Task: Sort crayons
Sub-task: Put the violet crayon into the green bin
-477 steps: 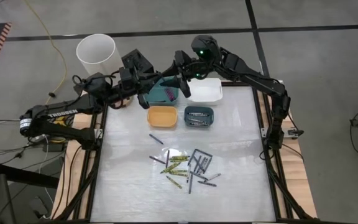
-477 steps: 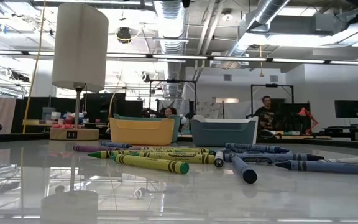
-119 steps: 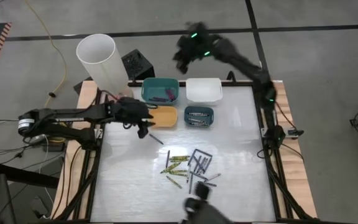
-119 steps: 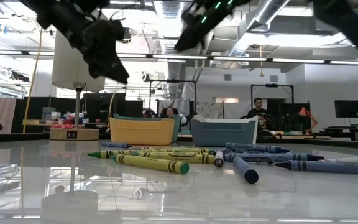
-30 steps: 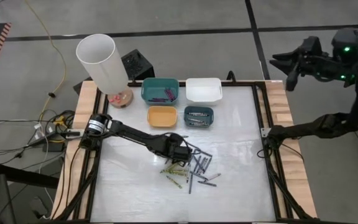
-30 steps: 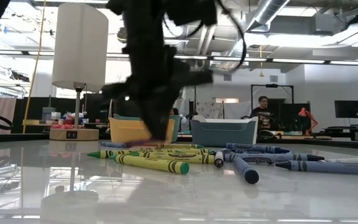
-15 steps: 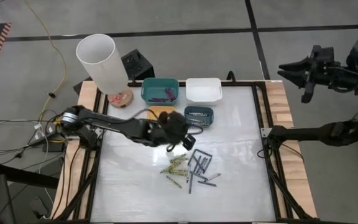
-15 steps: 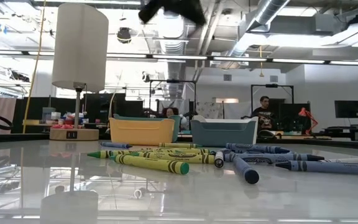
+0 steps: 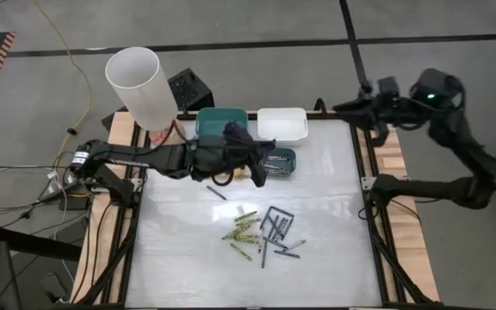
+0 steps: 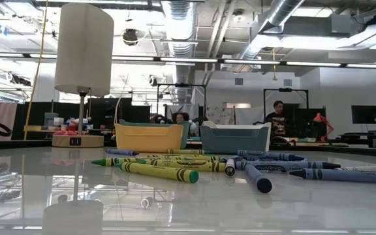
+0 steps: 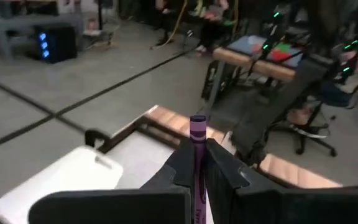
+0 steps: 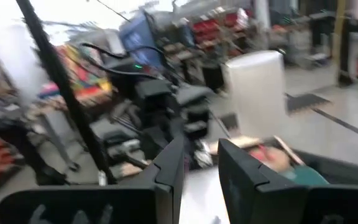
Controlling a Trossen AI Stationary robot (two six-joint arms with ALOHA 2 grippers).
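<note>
High view, upper left: white lamp [image 9: 142, 79] at the bench [image 9: 334, 250] corner. Left arm reaches in from mid-left, left tool [image 9: 250, 160] above the bench over the orange bin, which it mostly hides, between teal bin [image 9: 222, 120] and small blue bin [image 9: 279, 160]. Left wrist view: its fingers [image 11: 222, 169] are clamped on a purple crayon [image 11: 197, 155], held upright between them. Teal bin holds purple crayons; blue bin holds several crayons, colour unclear. One stray dark crayon [image 9: 217, 193] lies left of centre; loose crayons [image 9: 261, 232] in yellow-green, blue and grey are piled at centre, lower half of the bench. White bin [image 9: 282, 125] at top centre. Right tool [image 9: 351, 107] is up at the upper right, over the bench's back-right corner, fingers [image 12: 169, 165] narrowly apart, holding nothing.
</note>
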